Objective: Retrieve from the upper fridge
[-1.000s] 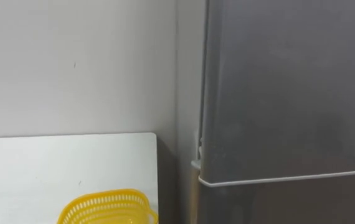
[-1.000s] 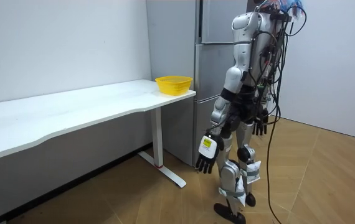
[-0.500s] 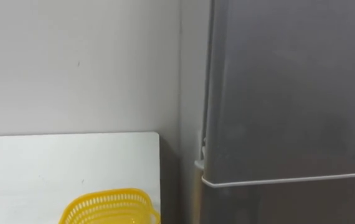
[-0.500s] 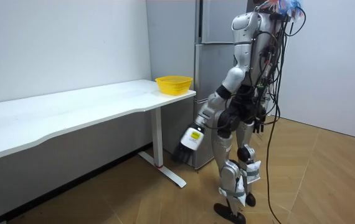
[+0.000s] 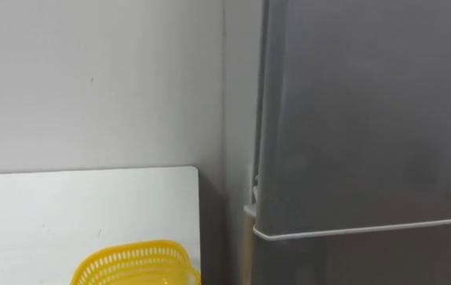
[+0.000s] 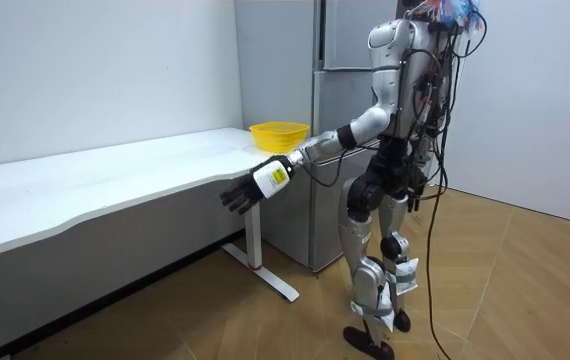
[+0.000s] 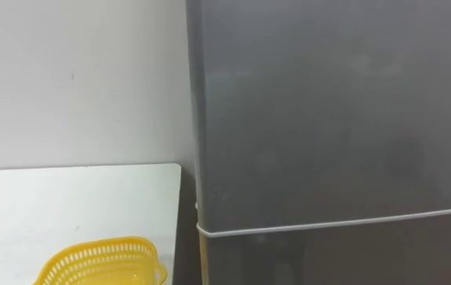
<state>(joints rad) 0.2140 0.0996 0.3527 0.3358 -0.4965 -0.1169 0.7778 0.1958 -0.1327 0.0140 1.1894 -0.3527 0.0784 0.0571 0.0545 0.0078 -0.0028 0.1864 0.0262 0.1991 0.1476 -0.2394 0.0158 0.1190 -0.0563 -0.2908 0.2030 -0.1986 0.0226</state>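
Since the upper fridge door (image 5: pixel 368 119) is shut, nothing is retrieved yet; the wanted item must lie hidden behind it. The left robot hand (image 6: pixel 237 197), loosely spread and empty, hangs well short of the door. Beyond it, the yellow basket (image 6: pixel 279 135) on the surface (image 6: pixel 115 180) shows no contents. The right robot hand (image 6: pixel 420 188) is at the hip, and its state cannot be told.

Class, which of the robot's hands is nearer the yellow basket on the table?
Left. The left hand is held out by the table edge, just below the yellow basket; the right hand hangs at its hip, farther off.

Grey fridge (image 5: pixel 368 119); yellow basket (image 5: pixel 134 265); white table (image 5: pixel 67 206).
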